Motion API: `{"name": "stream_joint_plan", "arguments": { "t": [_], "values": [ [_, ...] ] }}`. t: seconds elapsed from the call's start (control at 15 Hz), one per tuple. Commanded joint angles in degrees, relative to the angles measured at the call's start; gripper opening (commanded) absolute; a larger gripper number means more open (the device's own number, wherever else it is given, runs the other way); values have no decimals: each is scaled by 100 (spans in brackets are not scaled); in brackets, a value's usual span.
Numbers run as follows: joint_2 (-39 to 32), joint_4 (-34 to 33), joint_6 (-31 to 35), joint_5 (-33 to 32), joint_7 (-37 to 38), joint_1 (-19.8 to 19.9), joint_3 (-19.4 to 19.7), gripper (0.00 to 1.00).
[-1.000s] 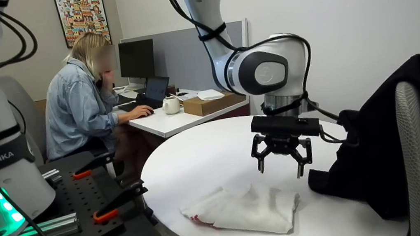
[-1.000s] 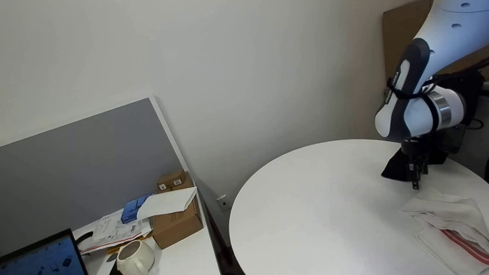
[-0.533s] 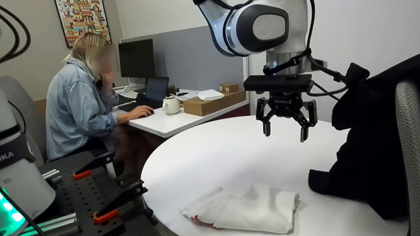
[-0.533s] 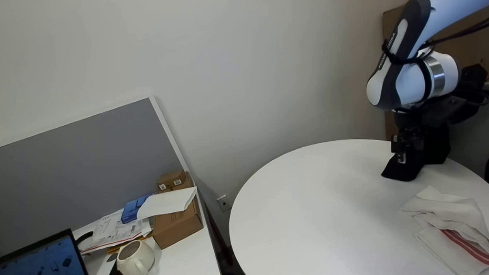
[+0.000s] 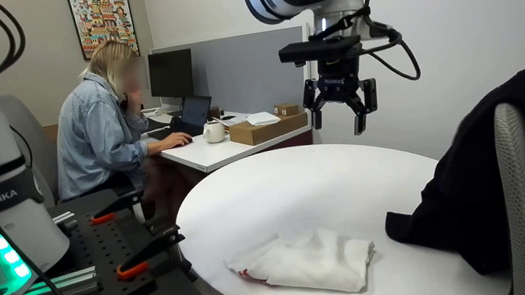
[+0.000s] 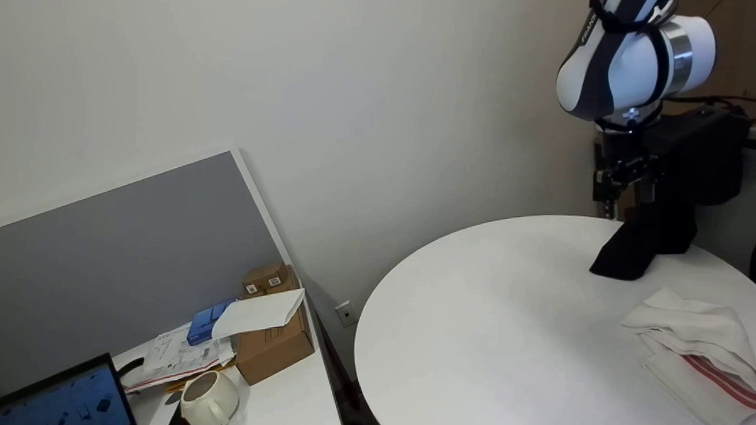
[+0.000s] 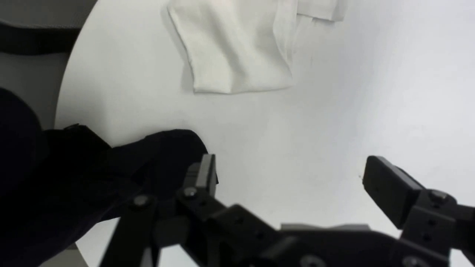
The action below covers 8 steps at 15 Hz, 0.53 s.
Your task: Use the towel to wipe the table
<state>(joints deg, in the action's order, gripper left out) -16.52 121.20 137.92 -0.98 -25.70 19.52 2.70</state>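
The towel (image 5: 311, 262) is white with red stripes and lies folded and crumpled on the round white table (image 5: 270, 198). In an exterior view the towel (image 6: 696, 333) shows its red stripes at the table's near right side. In the wrist view part of the towel (image 7: 237, 48) lies at the top, cut off by the frame edge. My gripper (image 5: 338, 126) is open and empty, high above the table's far side and well apart from the towel. In the wrist view the gripper (image 7: 291, 163) has its fingers wide apart with only bare tabletop between them.
A black garment (image 5: 464, 211) hangs over a chair (image 5: 516, 193) and spreads onto the table edge, close to the left finger in the wrist view (image 7: 111, 178). A person (image 5: 98, 125) sits at a desk with a mug (image 5: 214, 132) and a cardboard box (image 5: 267, 129).
My gripper has risen from low near the towel to high over the table's far side, staying open. The garment's part near the arm cable, raised half a second ago, is lower. The towel has not moved.
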Motion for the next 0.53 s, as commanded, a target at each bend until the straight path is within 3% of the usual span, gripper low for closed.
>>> {"name": "stream_joint_plan", "arguments": {
  "t": [0.0, 0.2, 0.47],
  "values": [
    [1016, 557, -635, 244, -162, -129, 153, 100],
    [1635, 836, -1084, 200, -231, -232, 323, 100],
    [2470, 1492, -1081, 120, -280, -404, 566, 100]
  ]
}}
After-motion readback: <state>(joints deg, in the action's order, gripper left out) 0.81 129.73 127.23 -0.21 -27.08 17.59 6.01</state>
